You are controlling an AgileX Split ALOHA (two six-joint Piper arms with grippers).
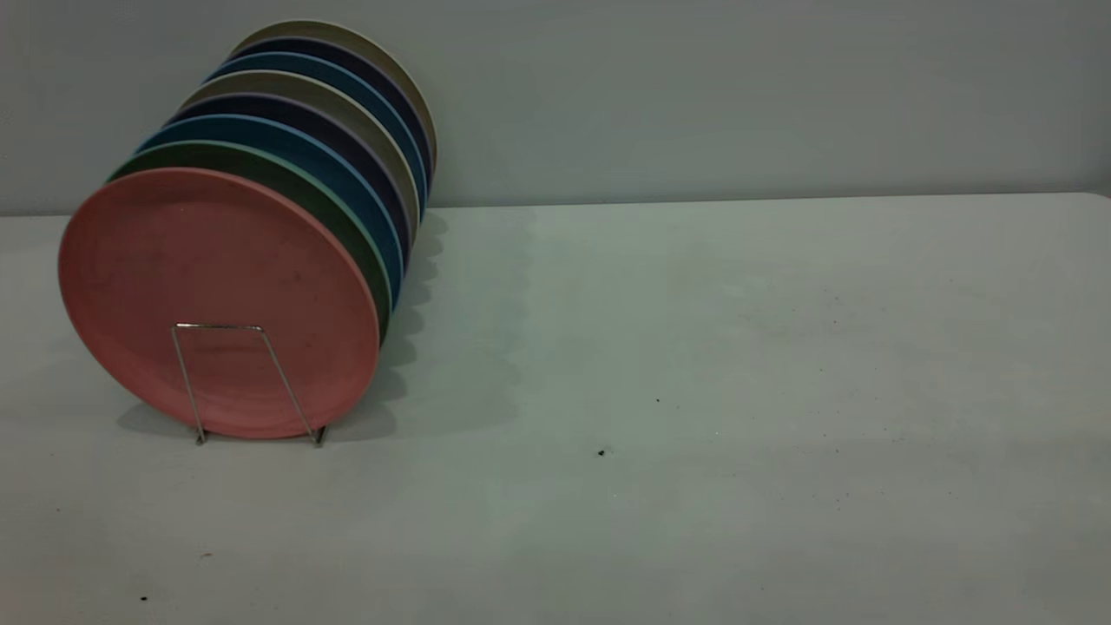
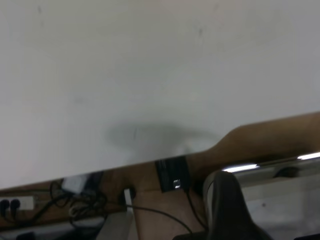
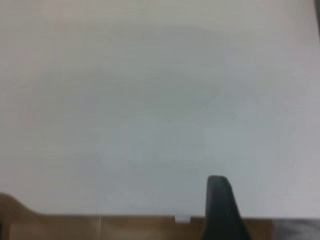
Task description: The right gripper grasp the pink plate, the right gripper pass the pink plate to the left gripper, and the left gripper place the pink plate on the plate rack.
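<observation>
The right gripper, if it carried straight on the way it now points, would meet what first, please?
Probably only the white table: past the one visible finger, the right wrist view shows nothing standing on it, though depth is unclear.

Dim exterior, shadows rightward, blurred wrist views

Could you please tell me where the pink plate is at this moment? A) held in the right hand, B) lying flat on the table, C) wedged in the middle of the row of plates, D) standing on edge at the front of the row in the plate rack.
D: in the exterior view the pink plate stands on edge in the plate rack, nearest the camera, with a green plate right behind it and no hand on it.
</observation>
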